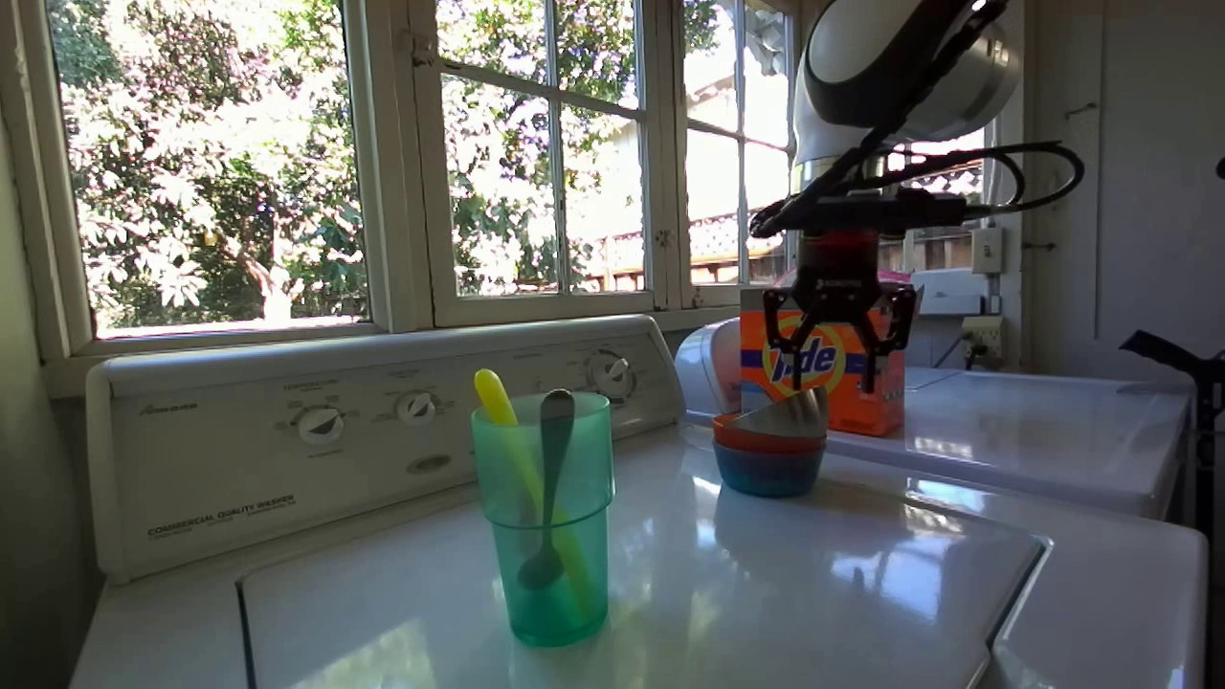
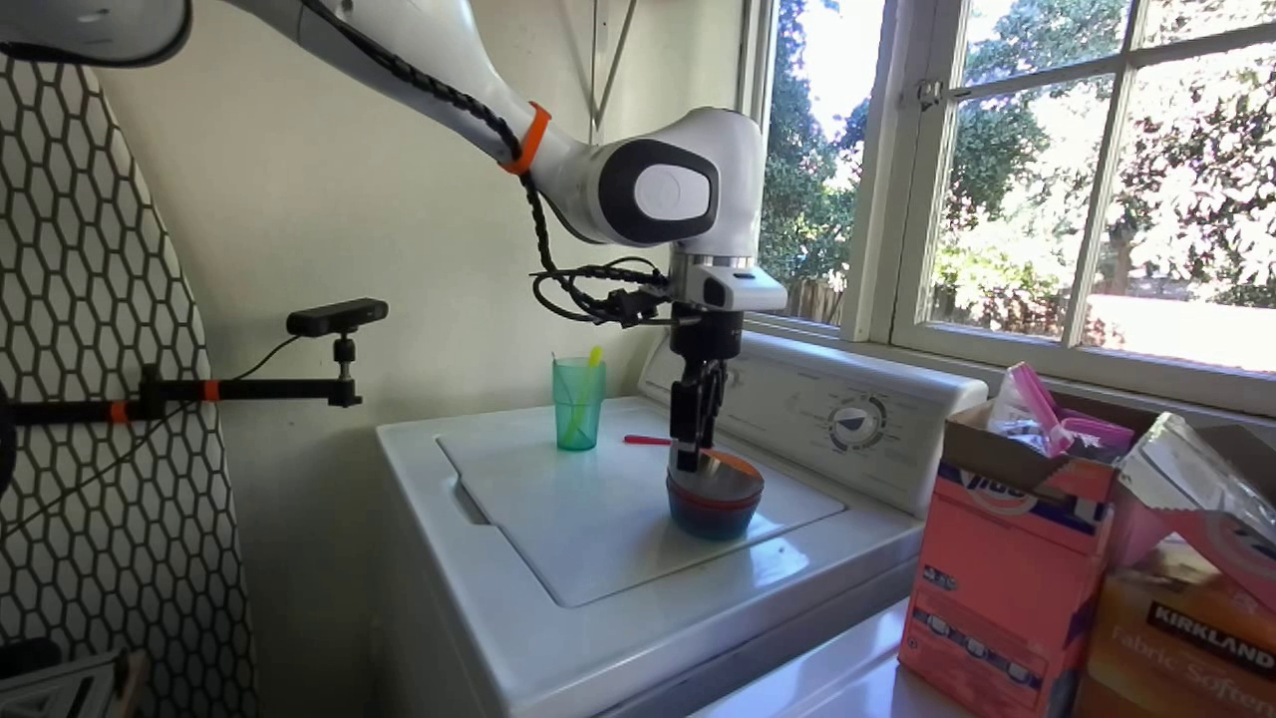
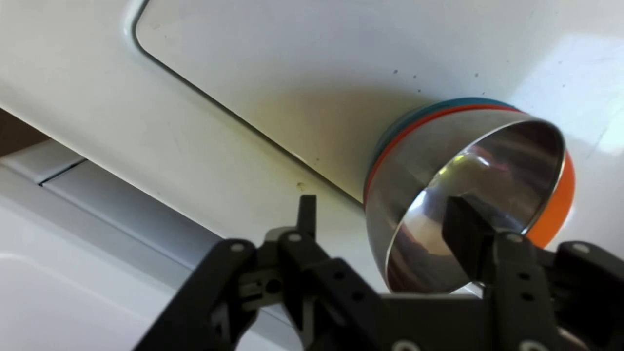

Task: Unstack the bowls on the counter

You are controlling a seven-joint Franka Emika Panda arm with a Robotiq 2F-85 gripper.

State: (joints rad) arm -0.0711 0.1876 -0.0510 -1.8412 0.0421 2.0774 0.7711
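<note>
A stack of three bowls stands on the glossy white counter (image 1: 670, 574). The blue bowl (image 1: 768, 476) is at the bottom, the orange bowl (image 1: 766, 443) sits in it, and the grey metallic bowl (image 1: 792, 419) lies tilted on top. In the wrist view the grey bowl (image 3: 397, 190) leans, baring a crescent of the orange bowl (image 3: 558, 207); the blue rim (image 3: 429, 111) shows at the edge. My gripper (image 1: 833, 383) is open above the stack. In the wrist view one finger overlaps the grey bowl's inside and the other is outside it. I cannot tell whether either touches.
A translucent green cup (image 1: 589, 478) with a yellow and a dark utensil stands on the counter. An orange detergent box (image 1: 880, 411) is beyond the stack. A red utensil (image 2: 648, 440) lies near the bowls. The raised back panel (image 1: 230, 469) with knobs runs below the windows.
</note>
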